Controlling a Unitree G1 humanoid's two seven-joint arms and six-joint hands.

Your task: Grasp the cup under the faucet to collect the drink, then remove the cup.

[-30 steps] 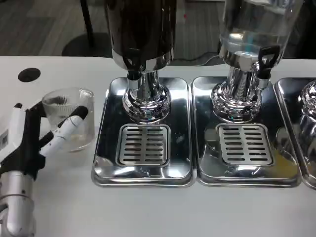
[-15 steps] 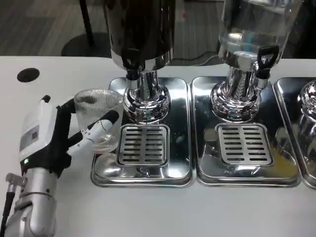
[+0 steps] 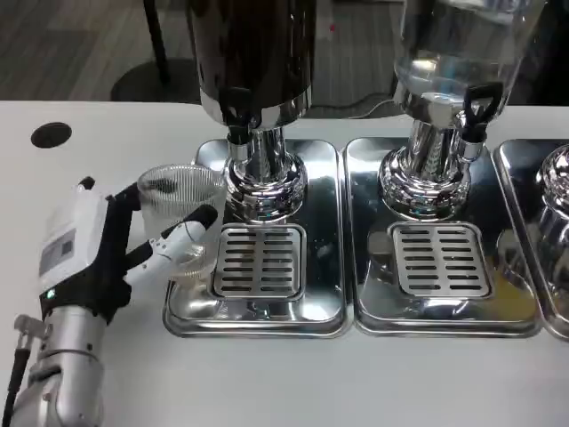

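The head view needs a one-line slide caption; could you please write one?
Left hand holds the clear ribbed cup at the left edge of the tray, beside the dark dispenser's faucet.

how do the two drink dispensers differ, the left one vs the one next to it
The left dispenser has a dark tank; the middle dispenser has a clear tank with see-through liquid. The left dispenser's faucet faces the front left, with the cup held by the left hand close beside it; the middle dispenser's faucet faces the front right, with nothing under it. Both stand on chrome pedestals in steel drip trays with slotted grates.
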